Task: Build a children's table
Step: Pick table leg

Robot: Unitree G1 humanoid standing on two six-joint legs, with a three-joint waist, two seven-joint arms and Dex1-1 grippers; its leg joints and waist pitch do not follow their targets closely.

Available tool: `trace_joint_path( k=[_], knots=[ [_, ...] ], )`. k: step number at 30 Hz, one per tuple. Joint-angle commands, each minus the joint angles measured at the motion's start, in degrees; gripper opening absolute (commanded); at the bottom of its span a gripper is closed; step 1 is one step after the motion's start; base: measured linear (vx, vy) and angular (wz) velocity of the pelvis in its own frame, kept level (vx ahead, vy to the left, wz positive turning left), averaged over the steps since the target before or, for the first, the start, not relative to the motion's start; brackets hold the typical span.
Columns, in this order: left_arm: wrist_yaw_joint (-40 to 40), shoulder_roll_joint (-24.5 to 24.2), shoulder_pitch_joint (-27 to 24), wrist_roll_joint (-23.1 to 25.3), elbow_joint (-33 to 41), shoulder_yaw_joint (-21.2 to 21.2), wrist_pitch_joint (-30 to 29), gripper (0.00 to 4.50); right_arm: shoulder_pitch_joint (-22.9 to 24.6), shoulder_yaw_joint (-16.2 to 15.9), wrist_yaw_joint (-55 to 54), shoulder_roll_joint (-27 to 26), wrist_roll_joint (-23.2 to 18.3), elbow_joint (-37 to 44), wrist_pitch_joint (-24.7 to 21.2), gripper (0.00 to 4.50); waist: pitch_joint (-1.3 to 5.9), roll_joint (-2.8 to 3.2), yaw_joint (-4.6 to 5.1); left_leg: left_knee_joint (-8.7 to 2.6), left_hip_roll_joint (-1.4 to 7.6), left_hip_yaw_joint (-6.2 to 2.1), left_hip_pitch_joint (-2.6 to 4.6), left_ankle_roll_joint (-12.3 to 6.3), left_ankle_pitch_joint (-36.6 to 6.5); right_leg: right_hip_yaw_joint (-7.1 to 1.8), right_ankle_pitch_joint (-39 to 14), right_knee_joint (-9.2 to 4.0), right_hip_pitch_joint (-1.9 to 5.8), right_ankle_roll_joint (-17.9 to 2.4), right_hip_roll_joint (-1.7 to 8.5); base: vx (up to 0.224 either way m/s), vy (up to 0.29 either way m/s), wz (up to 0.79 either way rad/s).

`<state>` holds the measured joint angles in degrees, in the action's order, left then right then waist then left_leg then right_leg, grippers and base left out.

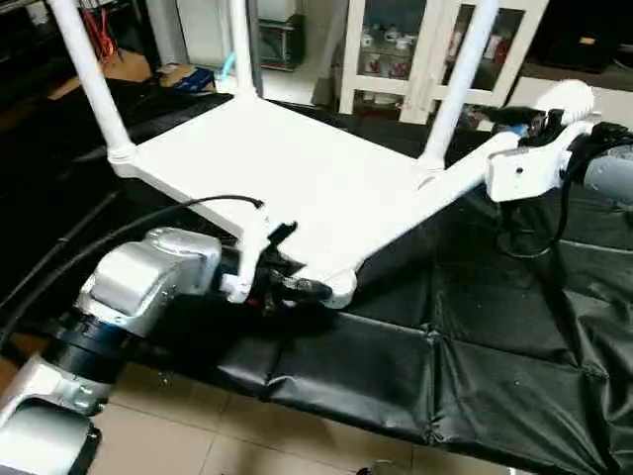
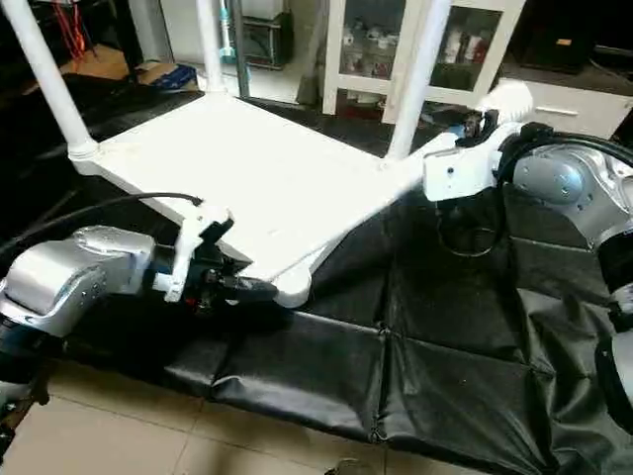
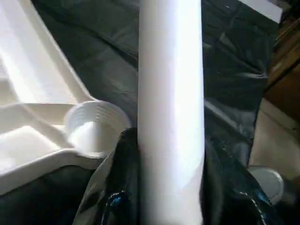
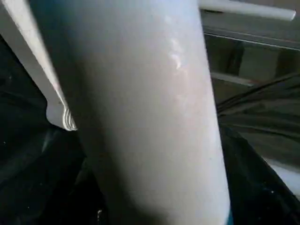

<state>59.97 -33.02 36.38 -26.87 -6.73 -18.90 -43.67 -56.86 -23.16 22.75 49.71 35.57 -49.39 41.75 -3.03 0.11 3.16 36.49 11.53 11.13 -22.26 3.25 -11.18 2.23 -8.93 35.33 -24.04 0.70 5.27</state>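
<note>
White plastic fills your near view: your left claw is clenched on the loose leg at the tabletop's nearest corner, just beside the empty round socket. That leg runs along the tabletop's right edge to your right claw, which wraps it, though you cannot tell how firmly. Upside down on the black mat, the tabletop has three legs standing in its other corners.

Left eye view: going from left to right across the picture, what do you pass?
Silver left forearm → left gripper at the near corner of the white plastic tabletop → upright white tube leg at the far right corner → right gripper on a slanting white tube leg.
</note>
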Motion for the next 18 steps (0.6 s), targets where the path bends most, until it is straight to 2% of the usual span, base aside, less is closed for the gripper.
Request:
trace_joint_path(
  k=[1, 3, 5, 6, 10, 11, 13, 15, 16, 17, 18],
  knots=[
    [-1.28, -1.24, 1.79, 2.68, -2.77, 2.30, 2.71, 1.36, 0.03, -0.30, 1.37, -0.07, -1.14, -0.87, 0.77, 2.33, 4.21, -0.86, 0.06, -3.44, 0.41, -0.06, 0.67, -4.05, -14.76, -0.83, -13.60, -3.39, 2.86, -15.54, 0.73, 0.000, 0.000, 0.00],
    [-0.46, -2.12, 2.96, 1.58, -4.68, 4.46, 2.41, 1.92, 0.16, -0.13, 1.69, -0.17, -1.31, -1.08, 0.67, 2.28, 4.24, -0.85, -0.05, -3.45, 0.41, -0.02, 0.75, -3.93, -14.83, -0.87, -13.42, -3.32, 2.86, -15.75, 0.75, 0.000, 0.000, 0.00],
    [0.28, -2.37, 3.88, -1.02, -5.76, 7.92, 1.71, 2.06, 0.47, 0.13, 2.19, -0.36, -1.80, -1.21, 0.39, 2.26, 4.24, -0.82, -0.07, -3.41, 0.36, 0.01, 0.71, -3.92, -14.66, -0.88, -12.89, -3.26, 2.92, -15.98, 0.72, 0.000, 0.000, 0.00],
    [0.28, -2.37, 3.88, -1.02, -5.76, 7.92, 1.71, 2.09, 0.47, 0.13, 2.19, -0.36, -1.80, -1.21, 0.39, 2.20, 4.27, -0.80, -0.11, -3.44, 0.41, -0.02, 0.77, -3.86, -14.52, -0.89, -12.73, -3.22, 2.94, -16.12, 0.81, 0.000, 0.000, 0.00],
    [-0.81, 0.31, 7.01, -9.56, -10.58, 19.67, 1.73, 2.47, 1.51, 0.94, 3.26, -0.79, -2.78, -1.25, -0.24, 1.95, 4.26, -0.87, -0.22, -3.34, 0.26, 0.17, 0.80, -4.16, -14.45, -0.90, -11.48, -3.13, 2.95, -17.23, 0.65, 0.000, 0.000, 0.00],
    [-0.77, 0.91, 8.04, -13.19, -12.36, 23.76, 1.76, 2.47, 1.84, 1.27, 3.49, -1.01, -3.22, -1.40, -0.69, 1.95, 4.30, -0.84, -0.25, -3.26, 0.07, 0.25, 0.82, -4.28, -14.37, -0.91, -11.48, -3.07, 2.99, -17.39, 0.62, 0.000, 0.000, 0.00],
    [-1.21, 1.49, 8.80, -16.32, -13.25, 26.80, 1.17, 2.54, 2.21, 1.69, 3.92, -1.23, -3.97, -1.46, -1.08, 1.91, 4.31, -0.65, -0.45, -3.34, 0.30, 0.14, 0.95, -4.44, -14.66, -0.81, -11.02, -3.11, 2.86, -17.87, 0.69, 0.000, 0.000, 0.00],
    [-4.22, 3.17, 9.78, -20.01, -14.66, 31.32, 1.38, 2.69, 3.10, 3.83, 6.12, -2.47, -7.61, -1.76, -4.10, 1.88, 4.32, -0.93, -0.40, -3.35, 0.29, 0.21, 0.89, -4.81, -14.51, -0.81, -10.21, -3.08, 3.04, -18.08, 0.59, 0.000, 0.000, 0.00],
    [-5.11, 3.68, 10.09, -20.77, -15.17, 32.57, 1.38, 2.80, 3.36, 4.56, 6.84, -2.88, -8.74, -1.84, -5.17, 1.87, 4.34, -0.95, -0.40, -3.34, 0.29, 0.17, 0.85, -5.17, -14.41, -0.78, -10.08, -2.99, 3.11, -18.21, 0.60, 0.000, 0.000, 0.00],
    [-6.30, 4.26, 10.10, -21.07, -15.28, 33.43, 2.10, 2.85, 3.75, 5.31, 7.53, -3.32, -9.84, -1.75, -6.82, 1.86, 4.34, -1.22, -0.47, -3.38, 0.42, 0.16, 0.82, -5.33, -14.04, -0.75, -10.32, -3.06, 3.11, -18.06, 0.68, 0.000, 0.000, 0.00],
    [-7.58, 4.89, 10.12, -21.39, -15.39, 34.35, 2.87, 2.85, 4.17, 6.12, 8.26, -3.79, -11.01, -1.64, -8.59, 1.86, 4.33, -1.17, -0.44, -3.32, 0.41, 0.23, 0.82, -5.63, -13.96, -0.81, -10.10, -3.03, 3.17, -18.15, 0.64, 0.000, 0.000, 0.00]
  ],
)
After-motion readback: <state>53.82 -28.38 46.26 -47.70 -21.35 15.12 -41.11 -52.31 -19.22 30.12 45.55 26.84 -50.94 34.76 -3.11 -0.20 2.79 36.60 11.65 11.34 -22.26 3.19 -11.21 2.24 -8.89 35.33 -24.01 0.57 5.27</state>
